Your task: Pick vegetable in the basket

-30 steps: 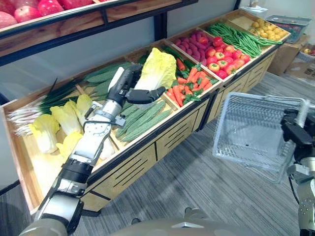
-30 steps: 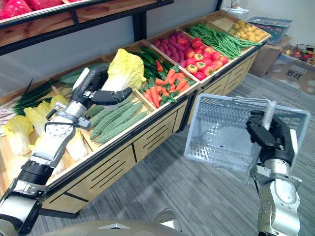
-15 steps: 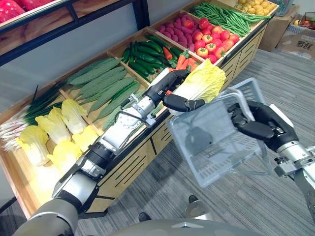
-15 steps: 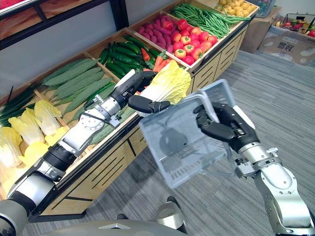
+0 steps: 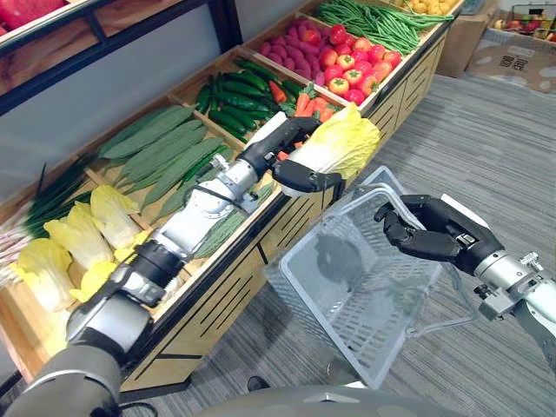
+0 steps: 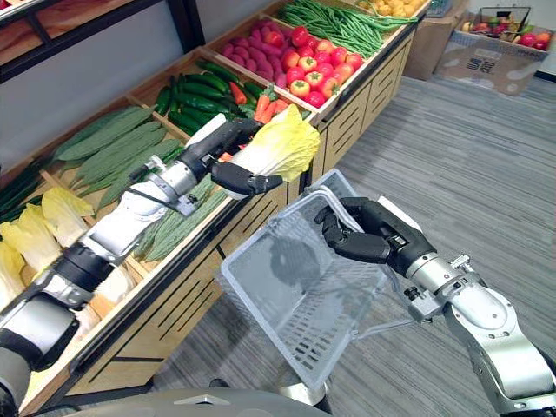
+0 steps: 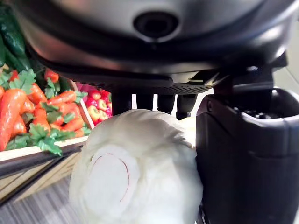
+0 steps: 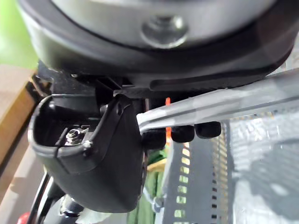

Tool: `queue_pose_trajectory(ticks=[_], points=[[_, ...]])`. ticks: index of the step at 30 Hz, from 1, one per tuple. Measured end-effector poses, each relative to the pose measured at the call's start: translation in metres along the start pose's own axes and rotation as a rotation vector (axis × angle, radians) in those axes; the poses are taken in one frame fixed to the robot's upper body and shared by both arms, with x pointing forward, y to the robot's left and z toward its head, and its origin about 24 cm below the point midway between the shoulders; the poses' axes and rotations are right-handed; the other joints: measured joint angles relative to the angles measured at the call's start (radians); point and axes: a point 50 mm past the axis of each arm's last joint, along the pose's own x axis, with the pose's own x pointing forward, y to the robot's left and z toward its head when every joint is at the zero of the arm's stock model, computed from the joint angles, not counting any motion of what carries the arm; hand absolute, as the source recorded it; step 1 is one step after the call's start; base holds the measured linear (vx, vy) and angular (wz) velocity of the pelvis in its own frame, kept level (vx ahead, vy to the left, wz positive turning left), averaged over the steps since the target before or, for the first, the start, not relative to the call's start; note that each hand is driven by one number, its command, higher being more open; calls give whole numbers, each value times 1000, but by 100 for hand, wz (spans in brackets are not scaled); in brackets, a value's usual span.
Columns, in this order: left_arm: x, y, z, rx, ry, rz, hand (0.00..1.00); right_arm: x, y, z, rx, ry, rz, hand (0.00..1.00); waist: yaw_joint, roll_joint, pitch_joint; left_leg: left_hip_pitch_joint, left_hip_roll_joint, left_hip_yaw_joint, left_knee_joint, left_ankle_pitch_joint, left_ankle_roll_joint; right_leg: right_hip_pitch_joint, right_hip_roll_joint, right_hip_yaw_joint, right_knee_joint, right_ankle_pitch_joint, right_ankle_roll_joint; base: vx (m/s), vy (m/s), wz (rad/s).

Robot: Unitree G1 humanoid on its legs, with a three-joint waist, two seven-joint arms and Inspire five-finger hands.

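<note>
The left hand [image 5: 282, 156], curled round a napa cabbage [image 5: 347, 143] whose leafy end points past its fingertips, has the plastic basket's [image 5: 347, 295] open mouth just below, its handle clasped by the right hand [image 5: 434, 234].

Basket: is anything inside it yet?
Nothing is inside the basket; the floor shows through its mesh. The cabbage is outside, held in the left hand. The right hand covers part of the rim.

Displayed in bins of a wooden stand [image 5: 217, 304] on grey carpet [image 5: 486, 139]: carrots [image 5: 301, 103] beside dark cucumbers [image 5: 230, 95], long pale gourds [image 5: 161, 148], yellow cabbages [image 5: 82, 234] nearest, tomatoes [image 5: 346, 76] and green beans [image 5: 365, 17] farthest off.
</note>
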Motion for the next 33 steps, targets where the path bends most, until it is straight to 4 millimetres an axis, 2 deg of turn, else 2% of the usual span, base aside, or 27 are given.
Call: queue_pose_trajectory(ticks=[5, 11, 17, 24, 28, 33], points=[[-29, 16, 18, 46, -92, -18, 0, -2, -2, -2, -4, 13, -11, 0, 16, -1, -1, 0, 7, 3, 0, -3, -4, 3, 8, 1, -1, 5, 7, 7, -51, -3], [-50, 24, 32, 143, -136, -111, 0, -5, 1, -6, 5, 32, -2, 0, 41, -5, -4, 0, 9, 2, -1, -3, -4, 6, 9, -2, -4, 5, 7, -19, -45, 1], [-70, 7, 28, 122, -121, -205, 0, -4, 7, -9, 19, 43, 29, 0, 46, -18, -34, 1, 11, 2, -1, -3, -4, 9, 10, -3, -14, 7, 5, -9, -44, -1], [-86, -3, 37, 124, -163, -277, 0, 1, 16, -11, 29, 33, 73, 0, 49, -46, -69, 4, 12, 5, -4, -4, -6, 8, 10, -3, -19, 9, 4, -28, -39, -1], [-97, -17, 33, 107, -137, -362, 0, 11, 23, -10, 31, 26, 128, 0, 48, -48, -90, 5, 11, 11, -4, -4, -6, 2, 10, 2, -20, 8, 3, -31, -41, -4], [-102, -36, 30, 77, -133, -450, 0, 21, 31, -10, 42, 14, 175, 0, 49, -48, -94, 5, 11, 11, -3, -3, -5, 3, 10, 2, -20, 10, 0, -18, -29, 0]])
